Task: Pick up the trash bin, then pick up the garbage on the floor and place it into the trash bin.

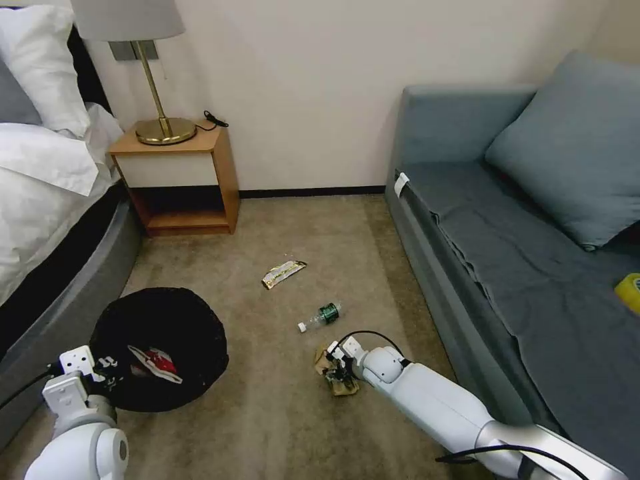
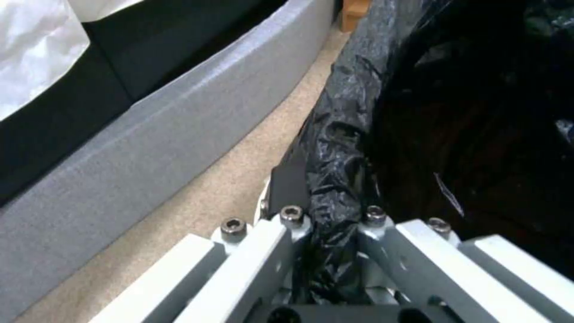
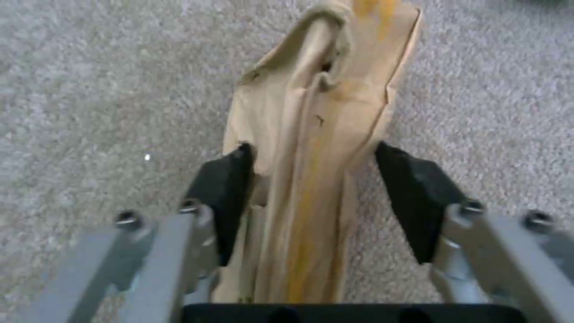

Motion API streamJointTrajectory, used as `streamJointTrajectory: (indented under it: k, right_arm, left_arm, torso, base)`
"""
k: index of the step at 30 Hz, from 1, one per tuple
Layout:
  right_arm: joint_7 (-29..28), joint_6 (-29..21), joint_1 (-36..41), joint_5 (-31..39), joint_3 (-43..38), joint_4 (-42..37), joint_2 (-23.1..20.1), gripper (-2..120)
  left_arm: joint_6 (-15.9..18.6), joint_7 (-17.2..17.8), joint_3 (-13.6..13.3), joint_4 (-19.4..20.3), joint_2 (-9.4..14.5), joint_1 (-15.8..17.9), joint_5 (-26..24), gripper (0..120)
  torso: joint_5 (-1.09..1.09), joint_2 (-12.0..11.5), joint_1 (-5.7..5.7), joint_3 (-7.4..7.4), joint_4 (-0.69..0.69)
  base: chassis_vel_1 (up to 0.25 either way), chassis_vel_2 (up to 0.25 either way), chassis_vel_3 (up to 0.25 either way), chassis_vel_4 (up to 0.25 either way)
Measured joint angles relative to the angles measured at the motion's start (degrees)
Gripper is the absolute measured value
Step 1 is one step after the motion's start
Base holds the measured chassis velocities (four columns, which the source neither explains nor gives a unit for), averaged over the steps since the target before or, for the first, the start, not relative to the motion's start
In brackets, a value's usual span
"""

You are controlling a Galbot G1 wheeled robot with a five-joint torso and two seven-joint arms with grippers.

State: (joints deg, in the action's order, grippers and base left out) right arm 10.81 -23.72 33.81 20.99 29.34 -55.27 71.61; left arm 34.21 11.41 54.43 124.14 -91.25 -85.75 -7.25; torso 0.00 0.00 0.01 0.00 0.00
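Note:
The trash bin (image 1: 200, 313), lined with a black bag, stands at the lower left, and a red-and-white wrapper (image 1: 157, 363) lies inside it. My left gripper (image 1: 100, 373) is shut on the bin's bag-covered rim (image 2: 341, 148). Down at the carpet, my right gripper (image 3: 311, 179) stands open, its black pads (image 3: 412, 197) on either side of a crumpled tan paper (image 3: 311, 112). In the head view that paper (image 1: 347, 388) lies under the right gripper (image 1: 340, 373). A small clear bottle (image 1: 321, 316) and a flat beige wrapper (image 1: 283, 273) lie farther out on the carpet.
A grey sofa (image 1: 507, 267) runs along the right, with a yellow tape roll (image 1: 629, 292) on its seat. The bed's grey base (image 1: 60, 300) curves close beside the bin. A wooden nightstand (image 1: 180, 180) with a lamp stands at the back wall.

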Motion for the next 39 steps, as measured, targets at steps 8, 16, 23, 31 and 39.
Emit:
streamJointTrajectory:
  k: [8,16,23,31,39]
  right_arm:
    - [-0.6,0.8,0.4,0.8,0.1,-1.0,-0.8,22]
    - [-2.3,1.0,1.2,5.2,-1.1,-7.0,-4.5,0]
    - [-9.4,-0.3,-1.3,18.0,-5.1,-26.8,-10.4,0]
    - [-20.8,-2.6,-7.4,30.7,-1.7,-38.4,-2.1,0]
    - [-31.2,-0.2,-10.3,36.2,9.2,-39.2,6.4,0]
  left_arm:
    - [-0.2,0.0,-0.1,-0.3,0.0,0.1,0.1,2]
    - [-0.3,-0.1,-0.4,-0.3,0.0,0.0,0.3,2]
    - [-0.2,-0.1,-0.7,-0.4,0.3,0.0,0.2,2]
    - [-0.1,-0.1,-2.4,-1.2,-0.7,0.2,0.6,2]
    - [0.1,-0.2,-3.1,-1.5,-0.9,0.8,1.2,2]
  torso:
    - [0.00,0.0,0.00,0.00,0.00]
    - [0.01,0.0,0.00,0.00,0.00]
    - [-0.01,0.0,-0.01,0.00,-0.01]
    - [-0.01,0.0,-0.01,0.00,0.03]
    - [-0.02,0.0,-0.01,0.00,0.01]
  base:
    - [0.000,0.000,0.000,0.000]
    - [0.000,0.000,0.000,0.000]
    - [0.000,0.000,0.000,0.000]
    - [0.000,0.000,0.000,0.000]
    - [0.000,0.000,0.000,0.000]
